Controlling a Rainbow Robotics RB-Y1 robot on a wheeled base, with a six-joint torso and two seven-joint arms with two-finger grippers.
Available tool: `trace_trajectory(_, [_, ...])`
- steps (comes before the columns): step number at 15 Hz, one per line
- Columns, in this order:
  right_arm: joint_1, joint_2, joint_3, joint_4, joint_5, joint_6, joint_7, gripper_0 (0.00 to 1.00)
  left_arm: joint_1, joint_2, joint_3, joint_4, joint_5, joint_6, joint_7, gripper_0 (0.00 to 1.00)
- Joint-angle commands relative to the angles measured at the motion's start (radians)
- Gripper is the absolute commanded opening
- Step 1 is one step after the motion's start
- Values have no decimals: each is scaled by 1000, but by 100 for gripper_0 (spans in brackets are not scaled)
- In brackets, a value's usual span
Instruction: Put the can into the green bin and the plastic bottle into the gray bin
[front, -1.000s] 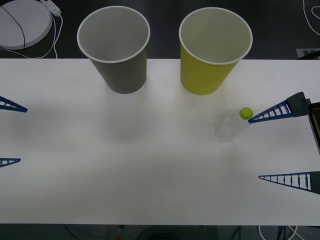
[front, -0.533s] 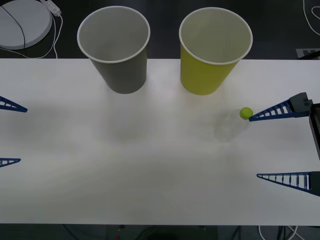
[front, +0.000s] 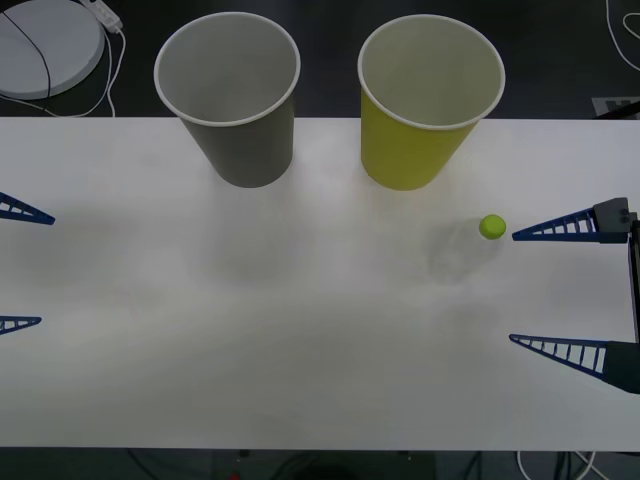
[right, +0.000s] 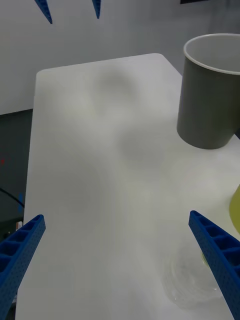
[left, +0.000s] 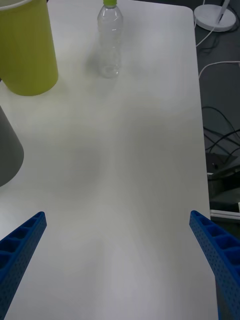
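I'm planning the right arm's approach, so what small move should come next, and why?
Probably back the right gripper off a little to line up its open jaws with the clear ribbed plastic bottle with the lime-green cap. The bottle stands upright just ahead of it, ungrasped, near the yellow-green paper cup. The left gripper waits open.

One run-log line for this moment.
right gripper: open, beside upright plastic bottle | left gripper: open, at table edge | gray bin, green bin: empty

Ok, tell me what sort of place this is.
Probably a lab or test room: a plain white table on a dark floor, loose cables alongside, and a white round base with its cord.
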Motion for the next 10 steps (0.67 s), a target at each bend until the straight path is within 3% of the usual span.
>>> trace_trajectory(1, [28, 0, 0, 42, -25, 9, 24, 100, 0, 0, 0, 0, 0, 0, 0, 100])
trace_trajectory(4, [59, 0, -2, 95, -78, 9, 64, 100, 0, 0, 0, 0, 0, 0, 0, 100])
trace_trajectory(10, [139, 0, -3, 238, -251, 11, 274, 100, 0, 0, 0, 0, 0, 0, 0, 100])
